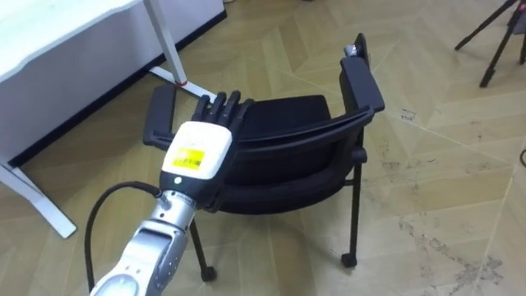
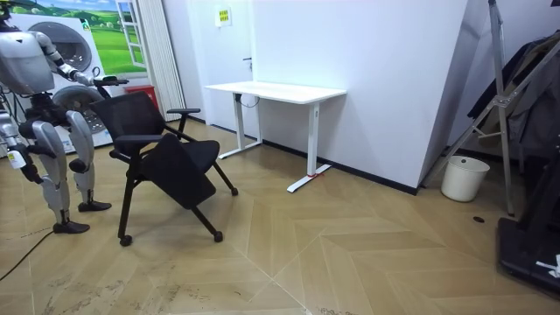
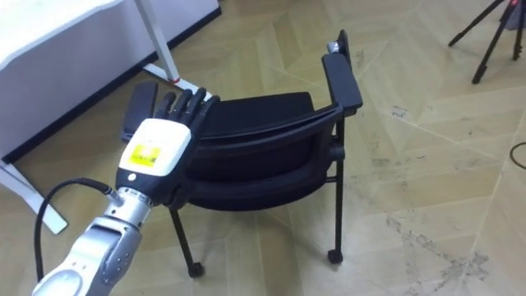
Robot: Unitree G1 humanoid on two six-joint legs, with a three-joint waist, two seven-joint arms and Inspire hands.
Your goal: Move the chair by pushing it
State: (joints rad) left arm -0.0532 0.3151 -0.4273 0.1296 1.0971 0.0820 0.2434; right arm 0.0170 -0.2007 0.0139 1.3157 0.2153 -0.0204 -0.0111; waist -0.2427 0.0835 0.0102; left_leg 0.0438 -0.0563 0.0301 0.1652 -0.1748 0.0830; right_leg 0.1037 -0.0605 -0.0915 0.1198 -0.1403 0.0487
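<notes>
Wood-patterned floor (image 1: pixel 444 164) is lying under the black chair (image 1: pixel 279 156), which is standing just right of the white table (image 1: pixel 49 33). The left robot hand (image 1: pixel 201 148) is moving at the top edge of the near backrest, fingers straight and released. In the room view, the robot is standing at the left, behind the chair. Its right robot hand (image 2: pixel 22 166) is hanging by its side, and it is open.

The chair (image 1: pixel 288 160) has a matt black seat and back, probably cloth, and thin black metal legs. The left hand (image 1: pixel 197 152) has a glossy white plastic shell. The floor (image 1: pixel 444 164) is smooth, scuffed wood; the desk (image 1: pixel 57 29) smooth white.
</notes>
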